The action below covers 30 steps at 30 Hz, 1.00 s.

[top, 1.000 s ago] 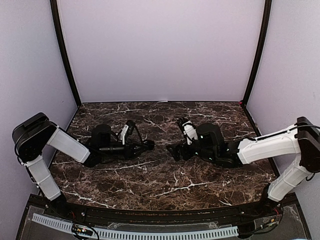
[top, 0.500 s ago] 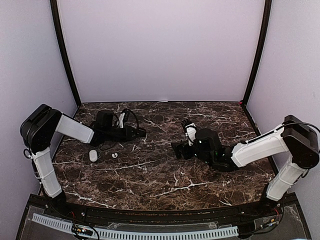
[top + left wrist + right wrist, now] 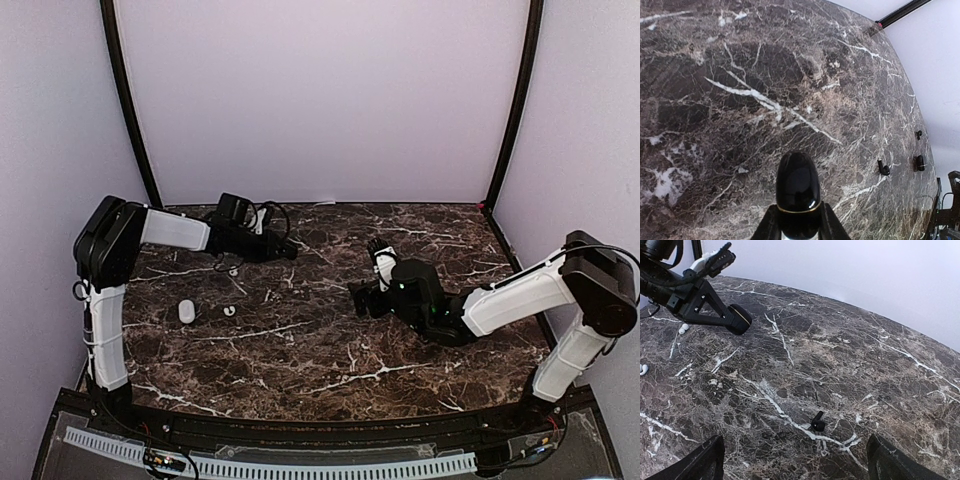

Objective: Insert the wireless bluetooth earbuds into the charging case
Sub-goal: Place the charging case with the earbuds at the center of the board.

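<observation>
My left gripper [image 3: 798,212] is shut on a glossy black charging case [image 3: 798,185] with a thin gold seam, held above the marble near the middle, toward the back. A black earbud [image 3: 817,423] lies on the table between the wide-open fingers of my right gripper [image 3: 800,462], a little ahead of them. In the left wrist view, that earbud [image 3: 883,167] and two more black earbuds [image 3: 919,162] lie far off to the right. A white earbud [image 3: 229,311] rests near the left arm.
A white pebble-like case [image 3: 186,311] lies on the marble table [image 3: 330,350] at the left, beside the white earbud. Another small white piece [image 3: 684,328] sits under the left arm. Lilac walls with black posts [image 3: 128,100] close in the table.
My left arm has swung back with the black case, uncovering the white case and white earbud. The right gripper shifted slightly and stays open.
</observation>
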### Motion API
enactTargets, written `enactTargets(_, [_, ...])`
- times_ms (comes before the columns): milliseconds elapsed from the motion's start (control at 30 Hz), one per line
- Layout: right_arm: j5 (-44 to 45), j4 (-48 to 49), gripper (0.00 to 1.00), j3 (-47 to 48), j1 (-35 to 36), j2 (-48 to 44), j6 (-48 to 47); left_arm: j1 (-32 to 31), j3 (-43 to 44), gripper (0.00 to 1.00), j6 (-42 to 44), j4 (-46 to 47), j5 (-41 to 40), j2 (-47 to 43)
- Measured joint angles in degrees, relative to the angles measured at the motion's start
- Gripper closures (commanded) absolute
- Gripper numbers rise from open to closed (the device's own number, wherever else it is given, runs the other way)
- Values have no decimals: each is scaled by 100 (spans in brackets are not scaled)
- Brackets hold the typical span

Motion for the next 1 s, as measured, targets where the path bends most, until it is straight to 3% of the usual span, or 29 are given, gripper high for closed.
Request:
enactTargets(367, [0, 15, 2, -2, 0, 0, -15, 4, 361, 87, -166, -273, 798, 586])
enactTargets(567, [-7, 15, 2, -2, 0, 0, -22, 4, 339, 54, -175, -256, 892, 601])
enactTargets(633, [-9, 15, 2, -2, 0, 2, -33, 4, 321, 38, -170, -258, 903, 601])
enactTargets(733, [-9, 13, 2, -2, 0, 2, -39, 4, 293, 5, -109, -210, 955, 601])
enactTargets(1000, [-9, 13, 2, -2, 0, 2, -79, -2, -90, 1, 98, -323, 553, 101])
